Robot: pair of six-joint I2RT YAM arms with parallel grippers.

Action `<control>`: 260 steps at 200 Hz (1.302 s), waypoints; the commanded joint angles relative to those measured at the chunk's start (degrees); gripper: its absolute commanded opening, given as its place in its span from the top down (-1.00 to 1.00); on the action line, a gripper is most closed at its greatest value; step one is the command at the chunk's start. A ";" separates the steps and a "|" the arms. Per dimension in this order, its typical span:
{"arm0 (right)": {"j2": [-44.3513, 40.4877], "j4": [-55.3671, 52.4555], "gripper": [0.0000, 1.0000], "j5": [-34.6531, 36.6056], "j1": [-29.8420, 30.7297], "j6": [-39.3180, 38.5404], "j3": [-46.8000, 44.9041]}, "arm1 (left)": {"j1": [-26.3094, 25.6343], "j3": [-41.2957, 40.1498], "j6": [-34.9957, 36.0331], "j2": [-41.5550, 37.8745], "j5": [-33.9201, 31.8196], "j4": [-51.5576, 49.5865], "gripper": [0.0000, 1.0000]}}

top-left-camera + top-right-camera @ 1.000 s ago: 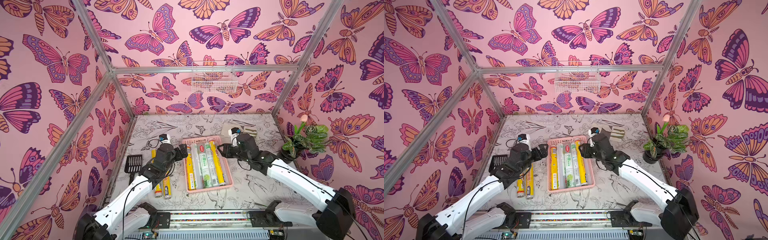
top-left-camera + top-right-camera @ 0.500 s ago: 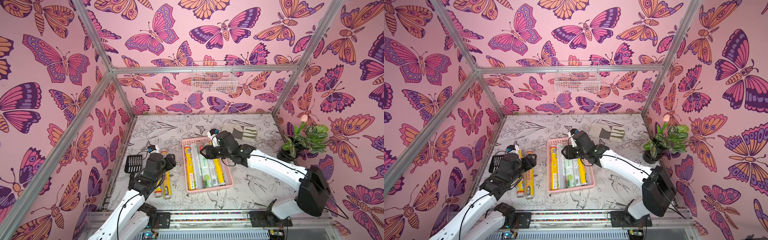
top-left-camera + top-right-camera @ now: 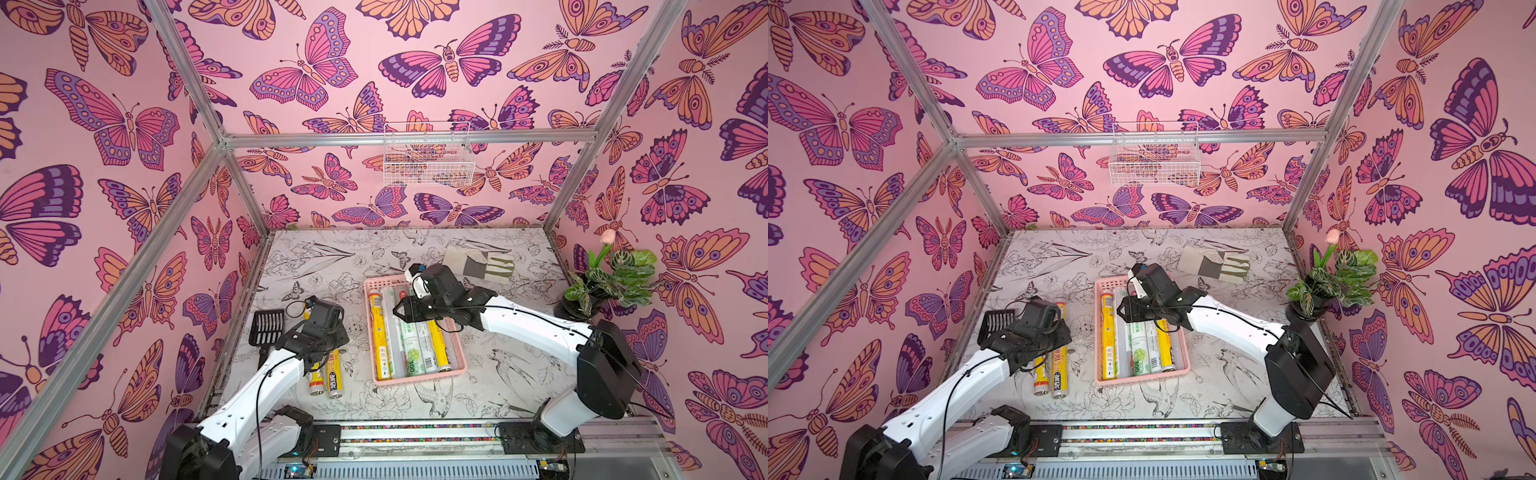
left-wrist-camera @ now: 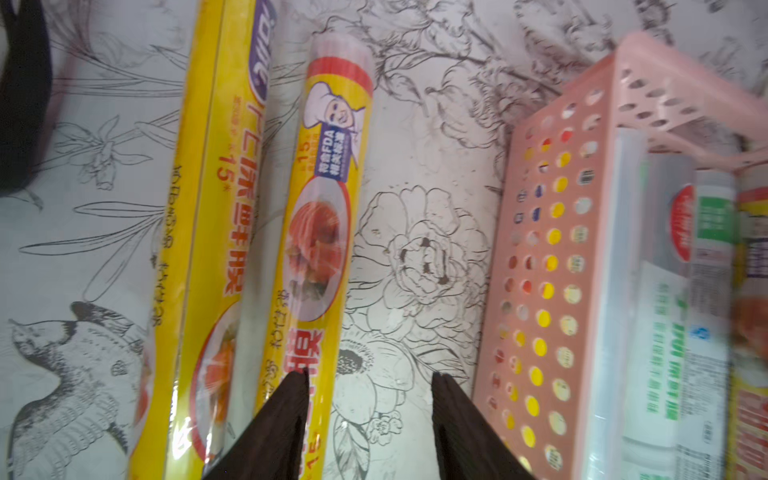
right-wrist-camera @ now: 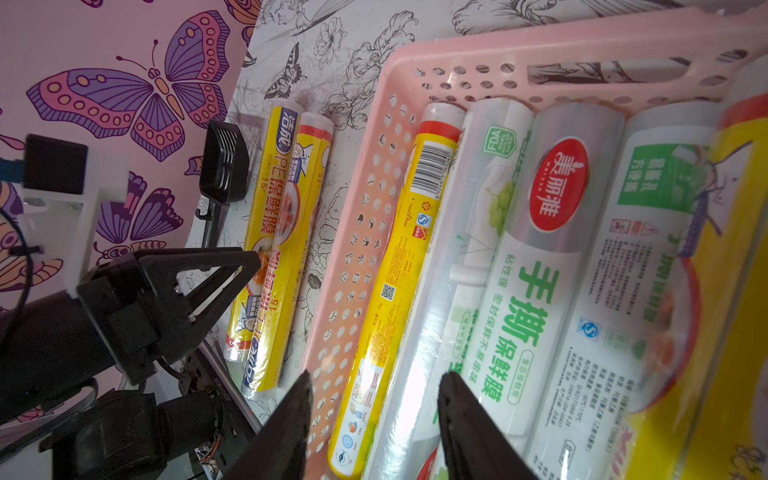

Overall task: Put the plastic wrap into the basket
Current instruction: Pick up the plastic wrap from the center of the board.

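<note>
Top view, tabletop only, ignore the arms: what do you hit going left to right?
black slotted scoop → two yellow-labelled plastic wrap rolls, lying side by side outside the basket → pink basket → grey-white glove, farther back → potted plant

Place: we see a robot lab test cell.
Signs: alu frame, printed backdrop walls, 2 arms on rail.

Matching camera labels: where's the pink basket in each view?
Both top views: pink basket mid-table.
Left wrist: its perforated long wall.
Right wrist: long wall and far end.
Shared landmark: two yellow rolls on the table beside it.
</note>
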 commanded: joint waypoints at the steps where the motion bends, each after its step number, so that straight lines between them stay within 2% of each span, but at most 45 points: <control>1: 1.02 -1.66 -0.05 -0.44 0.32 -0.77 2.15 | 0.29 1.68 2.34 3.32 -3.75 -3.61 0.06; 70: 1.71 -2.85 -0.05 0.09 0.32 -0.71 2.64 | 0.29 4.14 4.09 11.77 -5.24 -5.30 -0.01; 149: 2.27 -3.56 -0.05 0.05 0.32 -0.98 2.98 | 0.44 6.09 6.37 20.20 -6.07 -5.59 0.01; 226: 2.79 -4.52 -0.06 0.25 0.32 -1.61 3.25 | 0.73 9.25 7.68 28.81 0.39 -5.18 0.03; 260: 2.64 -5.14 -0.06 0.49 0.36 -2.04 3.34 | 0.71 9.57 7.76 29.18 0.49 -5.23 -0.09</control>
